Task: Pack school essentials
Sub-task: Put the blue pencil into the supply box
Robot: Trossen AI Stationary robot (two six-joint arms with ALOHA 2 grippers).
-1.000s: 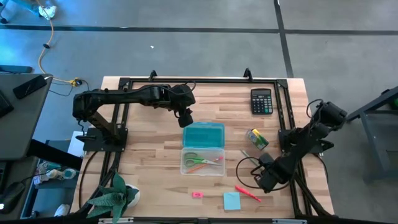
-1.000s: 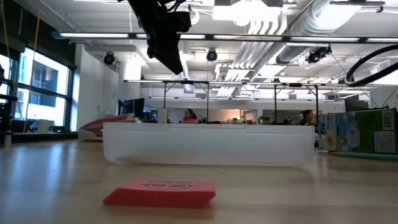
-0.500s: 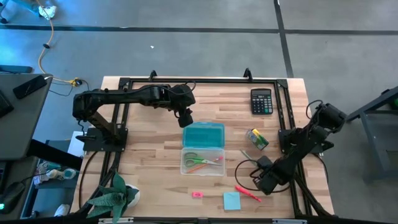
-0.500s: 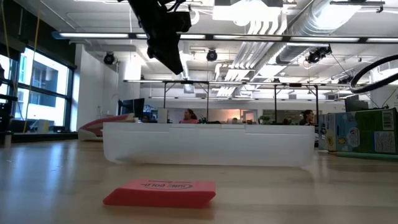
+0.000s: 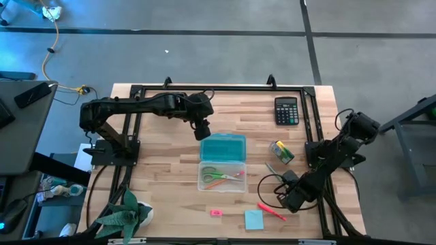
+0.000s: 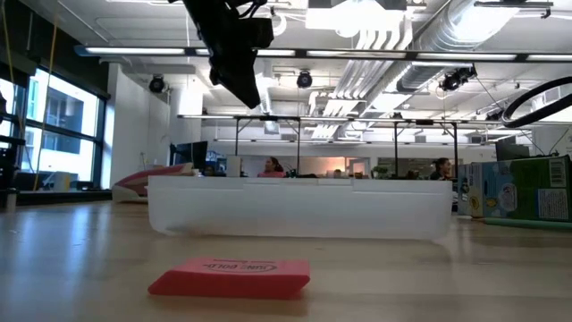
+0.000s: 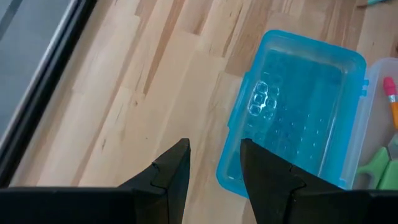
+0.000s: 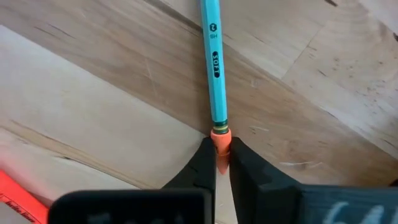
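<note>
On the wooden table (image 5: pixel 163 177), the right claw (image 8: pixel 217 163) pinches a teal pencil's (image 8: pixel 212 56) seemingly orange eraser end.

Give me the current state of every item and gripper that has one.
Pencil case: open, lid flat.
Scissors: inside case.
Green pencil: on table, eraser end pinched.
Right gripper: shut on green pencil.
Left gripper: open, empty, above lid's edge.
Red pen: unpacked.
Pink eraser: unpacked.
Sticky pad: unpacked.
</note>
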